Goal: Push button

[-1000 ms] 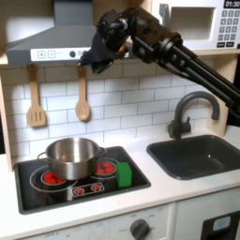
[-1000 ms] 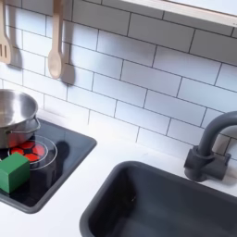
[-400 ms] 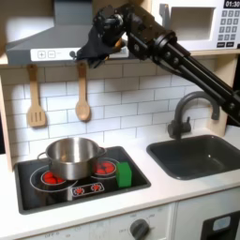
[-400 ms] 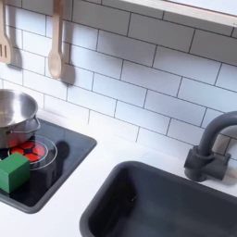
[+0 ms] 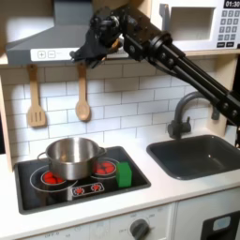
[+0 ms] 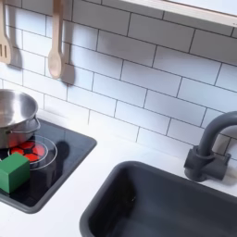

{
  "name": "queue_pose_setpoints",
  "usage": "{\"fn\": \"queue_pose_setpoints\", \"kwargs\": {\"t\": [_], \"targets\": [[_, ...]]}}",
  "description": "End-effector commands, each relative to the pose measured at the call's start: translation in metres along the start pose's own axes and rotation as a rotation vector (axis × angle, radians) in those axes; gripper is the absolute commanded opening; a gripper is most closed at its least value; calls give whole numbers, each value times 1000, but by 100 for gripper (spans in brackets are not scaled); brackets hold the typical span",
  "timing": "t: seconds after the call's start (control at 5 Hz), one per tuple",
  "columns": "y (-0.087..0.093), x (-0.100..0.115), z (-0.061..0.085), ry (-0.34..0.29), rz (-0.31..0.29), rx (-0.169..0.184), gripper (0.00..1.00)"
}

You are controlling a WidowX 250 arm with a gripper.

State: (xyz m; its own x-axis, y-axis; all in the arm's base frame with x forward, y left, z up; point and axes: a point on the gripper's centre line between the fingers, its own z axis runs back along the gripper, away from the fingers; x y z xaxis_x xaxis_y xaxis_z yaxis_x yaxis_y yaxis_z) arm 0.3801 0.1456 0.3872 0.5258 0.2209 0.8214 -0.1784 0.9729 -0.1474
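First exterior view is showing the arm reaching high across the toy kitchen, with the gripper (image 5: 87,49) hanging at the front of the range hood (image 5: 42,39), close to the small button panel (image 5: 56,54) on the hood's lower lip. That panel is where the task's thing appears to be sitting, just to the first exterior view's left of the fingertips and not yet touched, as far as the picture allows. The wrist is tilting down and leftward, which I judge is meant to bring a fingertip against a button rather than to grasp anything. Whether the jaws are parted or closed I cannot tell; they are dark against a dark wrist and nothing is showing between them.

Below, the steel pot (image 5: 71,156) is standing on the red burner of the cooktop (image 5: 80,187), with a green block (image 5: 124,173) just beside it, both well clear of the arm's path. A wooden spoon (image 5: 82,98) and a slotted spatula (image 5: 36,101) are hanging on the tiled wall under the hood, directly beneath the gripper, so a low approach could be brushing them.

Second exterior view is taking in the bench (image 6: 88,199), the sink (image 6: 162,208) and the dark faucet (image 6: 209,148), all lying idle for this step.
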Motion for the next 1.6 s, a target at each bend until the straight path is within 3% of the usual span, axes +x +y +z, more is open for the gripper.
{"fn": "queue_pose_setpoints", "kwargs": {"t": [0.0,0.6,0.8,1.0,1.2,1.4], "targets": [[-10,4,-4,-4,-8,-17,0],[-10,11,-12,-23,-3,-7,0],[-9,13,-10,-23,-1,-8,0],[-1,18,2,-23,-5,-8,0],[-10,21,-9,-35,-6,-17,0],[-8,21,-7,-43,0,-11,0]]}}
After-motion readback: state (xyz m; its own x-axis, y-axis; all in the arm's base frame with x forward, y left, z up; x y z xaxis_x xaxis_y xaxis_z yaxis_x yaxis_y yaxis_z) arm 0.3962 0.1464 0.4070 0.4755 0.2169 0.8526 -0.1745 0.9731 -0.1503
